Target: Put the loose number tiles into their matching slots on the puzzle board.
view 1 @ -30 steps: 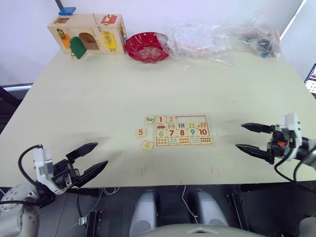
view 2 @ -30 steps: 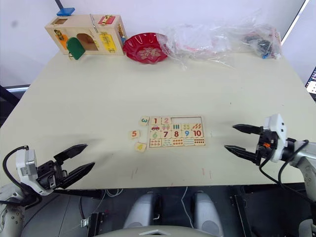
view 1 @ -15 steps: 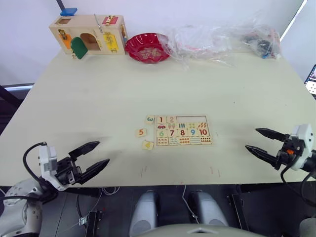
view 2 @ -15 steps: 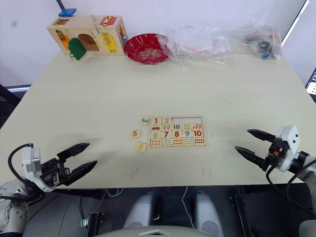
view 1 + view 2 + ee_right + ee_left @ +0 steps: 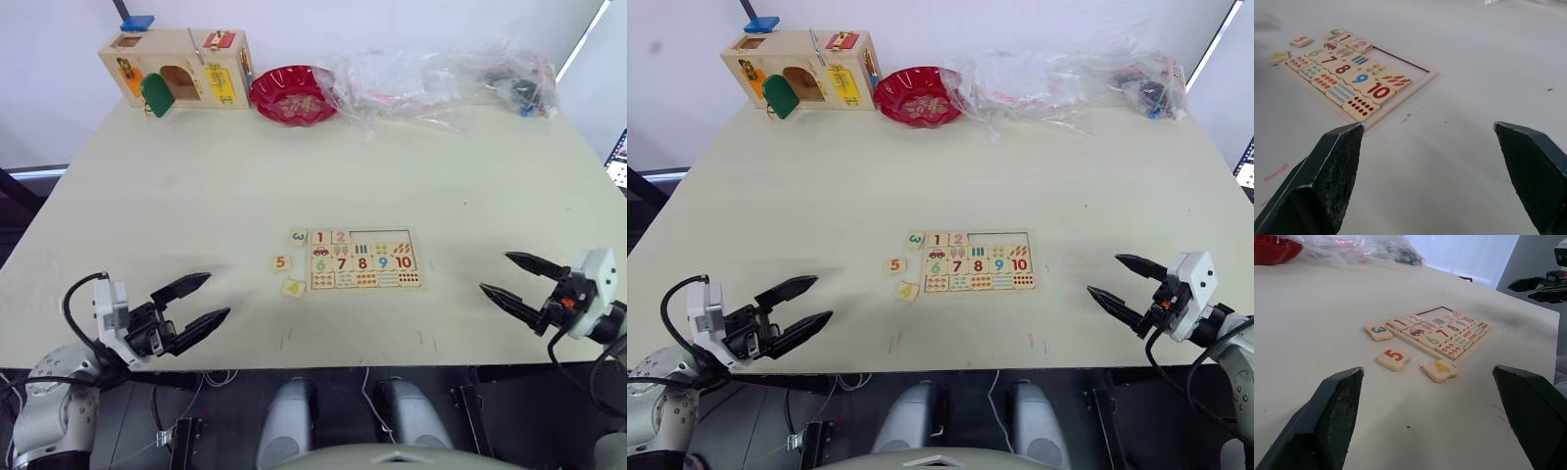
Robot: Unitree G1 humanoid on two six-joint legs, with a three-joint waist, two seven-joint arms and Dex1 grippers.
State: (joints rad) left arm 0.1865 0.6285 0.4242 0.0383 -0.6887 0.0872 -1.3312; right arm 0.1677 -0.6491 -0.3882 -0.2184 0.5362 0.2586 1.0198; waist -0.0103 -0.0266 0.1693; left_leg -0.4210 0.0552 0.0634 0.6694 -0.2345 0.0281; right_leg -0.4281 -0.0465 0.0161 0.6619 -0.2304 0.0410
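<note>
The puzzle board (image 5: 364,259) lies mid-table with tiles 1 and 2 seated in its top row; the remaining slots (image 5: 380,236) on that row's right are bare. Three loose number tiles rest just left of the board: the 3 tile (image 5: 298,236) touching its corner, the 5 tile (image 5: 280,262), and the 4 tile (image 5: 293,288). My left gripper (image 5: 196,302) hovers open at the table's near-left edge, well short of the tiles. My right gripper (image 5: 509,280) is open at the near-right edge, apart from the board. Both hold nothing.
A wooden latch box (image 5: 176,67), a red bowl (image 5: 292,94) and crumpled clear plastic bags (image 5: 441,73) line the far edge. Small red marks (image 5: 423,338) dot the near edge of the cream table (image 5: 196,186).
The left gripper has crept forward and to the right toward the tiles. The right gripper drew back to the right and nearer the edge, then held. Tiles and board stayed put.
</note>
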